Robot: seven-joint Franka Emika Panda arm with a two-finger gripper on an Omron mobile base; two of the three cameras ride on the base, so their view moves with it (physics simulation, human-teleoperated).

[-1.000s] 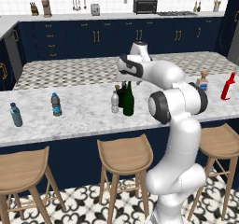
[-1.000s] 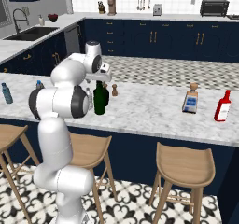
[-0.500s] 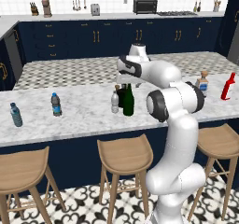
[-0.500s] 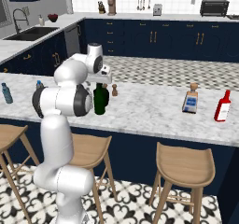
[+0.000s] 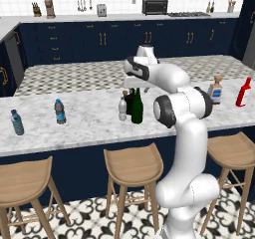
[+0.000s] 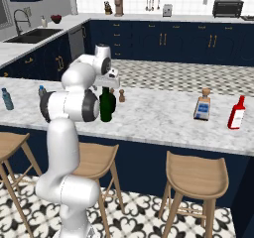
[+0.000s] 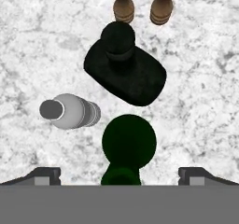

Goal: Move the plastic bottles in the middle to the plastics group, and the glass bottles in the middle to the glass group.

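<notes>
Gripper [image 7: 119,174]: spread wide, empty, above the tabletop [image 7: 196,101].
Green wine bottle [image 7: 128,143]: one, directly beneath the gripper.
Black bottle [image 7: 126,71]: one, just beyond.
Grey water bottle [image 7: 70,111]: one, beside them.
Brown shakers [image 7: 122,3]: two, farthest.

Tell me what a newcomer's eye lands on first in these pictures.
The white arm bends over the middle of the marble counter, its open gripper hanging above a tight cluster: the dark green wine bottle, the squat black bottle and a small clear-greyish water bottle. Far right stand the bright red bottle and a clear labelled bottle.
</notes>
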